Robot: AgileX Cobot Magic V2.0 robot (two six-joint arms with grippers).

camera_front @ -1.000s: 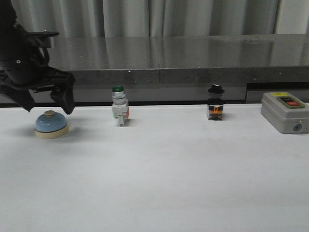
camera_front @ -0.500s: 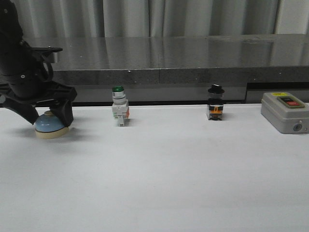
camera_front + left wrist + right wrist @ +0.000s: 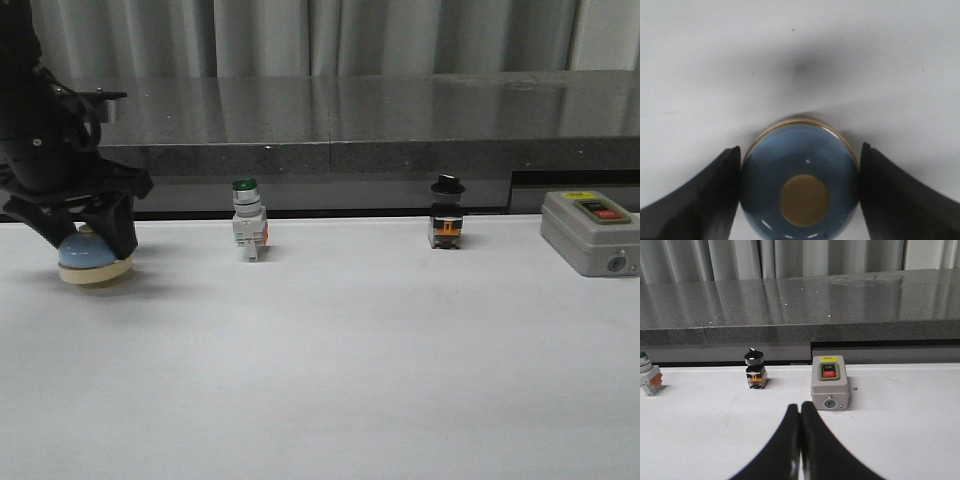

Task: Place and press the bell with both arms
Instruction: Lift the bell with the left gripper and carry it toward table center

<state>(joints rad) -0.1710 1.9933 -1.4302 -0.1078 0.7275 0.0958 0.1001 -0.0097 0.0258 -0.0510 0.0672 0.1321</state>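
I am working at the far left of the white desk [image 3: 330, 360], where the bell [image 3: 88, 257] is tilted in my left gripper, its cream base coming up off the desk. My left gripper [image 3: 82, 236] is reaching down over it, and in the left wrist view its two black fingers [image 3: 700, 200] are standing apart, one on each side of the blue dome [image 3: 801, 165], with the gold knob [image 3: 803, 199] showing between them. The fingers are sitting right at the dome's flanks; the pads are already pressing on it.

I am judging the bell to be a light, rigid, metal-shelled thing with a glossy, rounded dome that will be slippery: fingers squeezing high on the curve may slide upward and squirt it out. The better hold is low, at the widest part of the dome or on the base rim, with the knob left free so nothing is pushing it by accident. Being light, it may also skid on the smooth desk if only one finger is touching.

My right gripper [image 3: 800, 440] is hanging well away, its fingers pressed together and holding nothing, facing the grey switch box [image 3: 829, 383].
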